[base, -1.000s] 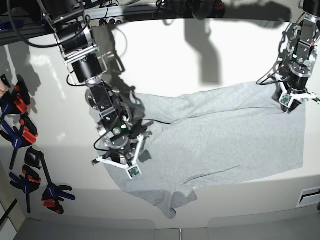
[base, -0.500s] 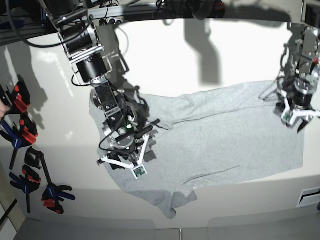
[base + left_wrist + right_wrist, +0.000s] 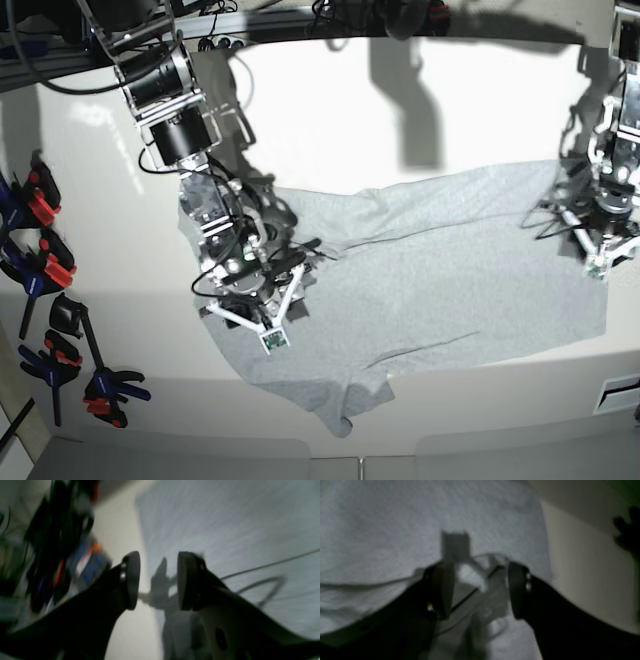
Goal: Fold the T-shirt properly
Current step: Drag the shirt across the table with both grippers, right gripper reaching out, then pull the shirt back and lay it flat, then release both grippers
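The light grey T-shirt [image 3: 430, 270] lies spread on the white table [image 3: 330, 110], plain side up, with a crumpled flap at its near edge. My right gripper [image 3: 250, 325] hovers over the shirt's left part, open; in the right wrist view its fingers [image 3: 442, 590] stand apart above the cloth [image 3: 382, 530] with nothing between them. At the shirt's far right edge my left gripper [image 3: 602, 255] is open too. The left wrist view shows that gripper [image 3: 157, 580] empty over the border of cloth [image 3: 237, 517] and table.
Several blue, black and orange clamps [image 3: 40, 270] lie along the table's left side. Cables and the arm mounts [image 3: 160, 60] run across the back. The table's front edge [image 3: 480, 410] is just past the shirt's near hem.
Both grippers have opened and let go of the cloth. The left arm has moved toward the near right, and the shirt's far right corner is still rumpled.
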